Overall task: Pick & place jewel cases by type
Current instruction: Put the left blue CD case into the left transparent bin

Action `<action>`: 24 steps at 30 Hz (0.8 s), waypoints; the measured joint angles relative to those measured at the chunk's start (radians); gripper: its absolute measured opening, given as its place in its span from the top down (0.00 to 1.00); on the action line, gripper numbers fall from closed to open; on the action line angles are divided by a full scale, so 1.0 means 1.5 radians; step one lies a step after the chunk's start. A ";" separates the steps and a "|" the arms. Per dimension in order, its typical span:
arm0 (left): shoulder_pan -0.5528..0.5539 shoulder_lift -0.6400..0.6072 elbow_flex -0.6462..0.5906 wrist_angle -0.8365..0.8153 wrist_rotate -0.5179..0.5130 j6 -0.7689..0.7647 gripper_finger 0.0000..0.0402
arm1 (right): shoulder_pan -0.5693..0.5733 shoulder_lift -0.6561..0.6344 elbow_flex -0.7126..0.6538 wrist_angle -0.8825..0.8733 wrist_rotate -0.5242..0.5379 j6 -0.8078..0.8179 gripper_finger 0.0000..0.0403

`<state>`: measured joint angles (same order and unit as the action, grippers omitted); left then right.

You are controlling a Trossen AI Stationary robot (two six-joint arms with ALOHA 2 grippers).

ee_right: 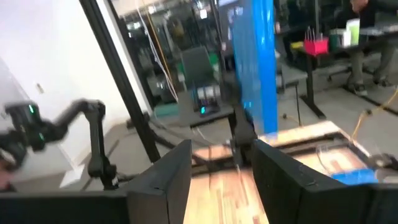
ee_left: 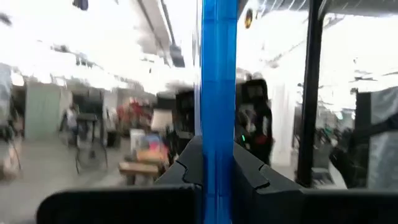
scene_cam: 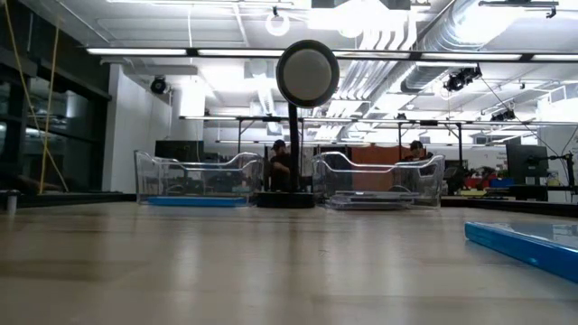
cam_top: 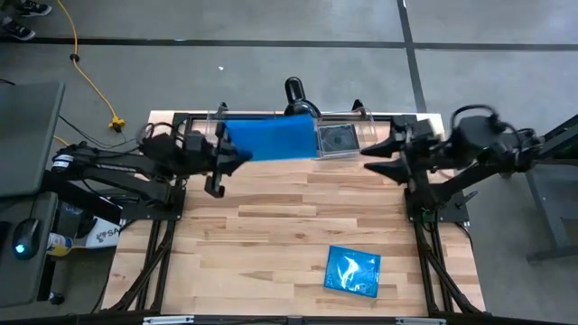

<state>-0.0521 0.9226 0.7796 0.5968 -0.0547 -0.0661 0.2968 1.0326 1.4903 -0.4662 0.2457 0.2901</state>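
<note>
Gripping a blue jewel case (cam_top: 271, 138), left jaws (cam_top: 237, 155) closed.

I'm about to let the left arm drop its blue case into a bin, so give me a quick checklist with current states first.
1. Left gripper grips the held blue case: ok, fingers shut on its edge.
2. Held case over the left bin: unconfirmed, it is high up and exact alignment cannot be told.
3. Left bin takes blue: ok, blue shows in it in the low view.
4. Right gripper out of the way: ok, open, beside the right bin.
5. Another blue case waits on the table: ok.
</note>
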 joint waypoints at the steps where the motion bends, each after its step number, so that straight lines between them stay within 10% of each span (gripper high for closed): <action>1: 0.000 0.000 0.010 0.006 0.000 0.011 0.95 | 0.000 0.006 -0.001 -0.006 -0.001 0.003 0.63; 24: 0.000 0.033 0.419 -0.116 0.122 0.343 0.95 | 0.000 0.139 -0.001 -0.010 -0.004 0.017 0.63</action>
<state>-0.0525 0.9725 1.4083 0.4229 0.1281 0.4480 0.2974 1.2415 1.4892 -0.4815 0.2404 0.3149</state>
